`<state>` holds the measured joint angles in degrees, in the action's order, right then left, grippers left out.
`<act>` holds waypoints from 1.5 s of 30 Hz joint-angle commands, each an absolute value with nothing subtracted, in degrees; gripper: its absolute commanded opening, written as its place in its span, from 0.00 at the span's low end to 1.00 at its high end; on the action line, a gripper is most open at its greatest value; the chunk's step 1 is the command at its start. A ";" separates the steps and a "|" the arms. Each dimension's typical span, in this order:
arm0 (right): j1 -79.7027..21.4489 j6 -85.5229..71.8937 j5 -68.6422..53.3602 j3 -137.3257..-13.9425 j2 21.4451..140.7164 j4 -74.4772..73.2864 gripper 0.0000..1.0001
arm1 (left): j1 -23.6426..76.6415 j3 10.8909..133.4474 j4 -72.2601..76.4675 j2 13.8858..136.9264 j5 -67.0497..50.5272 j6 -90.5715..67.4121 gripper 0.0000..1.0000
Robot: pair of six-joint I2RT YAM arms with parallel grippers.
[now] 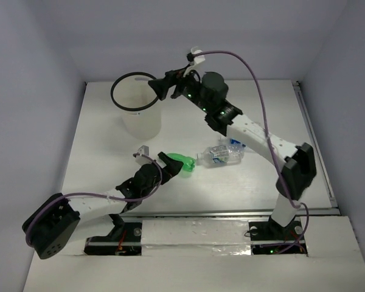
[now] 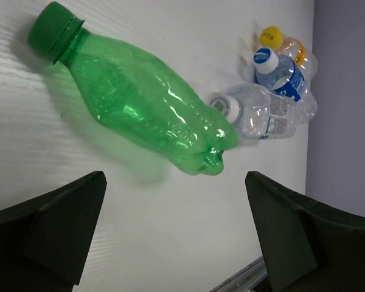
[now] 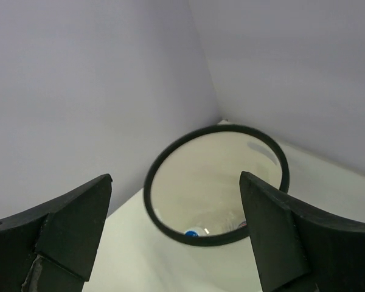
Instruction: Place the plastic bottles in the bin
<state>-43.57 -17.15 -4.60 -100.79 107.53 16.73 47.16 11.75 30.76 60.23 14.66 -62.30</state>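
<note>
At the far left of the table (image 1: 97, 152) the bin (image 1: 140, 121) is standing upright. The right gripper (image 1: 159, 88) is hovering just over its black rim, fingers spread wide and carrying nothing. Looking down through them, I'm seeing a blue cap (image 3: 193, 232) at the bottom of the bin, so at least one bottle is lying inside.

Nearer the front, the left gripper (image 1: 158, 161) is reaching low over the table with its fingers (image 2: 55, 225) spread apart and nothing between them. The green bottle (image 2: 146, 109) is lying on its side just ahead of them. Its base is resting against a clear bottle (image 2: 255, 112) with a white cap. Right of that, a blue-labelled bottle (image 2: 283, 76) and one with a yellow-orange cap (image 2: 271, 35) are huddling together.

I'd say the worry is the green bottle rolling. It is round and smooth, and a finger landing off-centre could push it into the cluster and scatter the lot towards the edge. The right arm is also crowding the bin's mouth, so a left arm swinging over could clip it or tip the bin.
</note>
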 commanded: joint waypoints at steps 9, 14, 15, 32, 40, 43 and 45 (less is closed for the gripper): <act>-43.77 -12.32 -6.41 -79.72 85.71 21.02 0.91 | 47.90 18.98 35.69 72.85 21.79 -66.54 0.99; -43.77 -11.51 -7.29 -71.03 80.78 18.81 0.92 | 48.43 21.09 34.19 73.74 24.60 -66.18 0.99; -43.77 -11.95 -7.47 -69.80 79.99 19.07 0.92 | 48.43 21.53 33.58 74.52 24.87 -66.09 0.99; -43.77 -13.01 -11.60 -60.65 71.37 13.63 0.92 | 48.43 29.61 22.24 82.26 32.16 -59.24 0.99; -43.77 -13.54 -13.09 -57.57 67.68 11.87 0.92 | 48.43 29.27 22.76 82.09 35.33 -54.07 0.89; -43.77 -13.80 -13.45 -55.99 66.80 11.69 0.92 | 48.43 29.35 22.85 81.56 37.17 -52.48 0.84; -43.77 -14.15 -13.53 -54.59 65.57 12.04 0.92 | 48.43 29.79 23.11 81.82 37.79 -51.33 0.78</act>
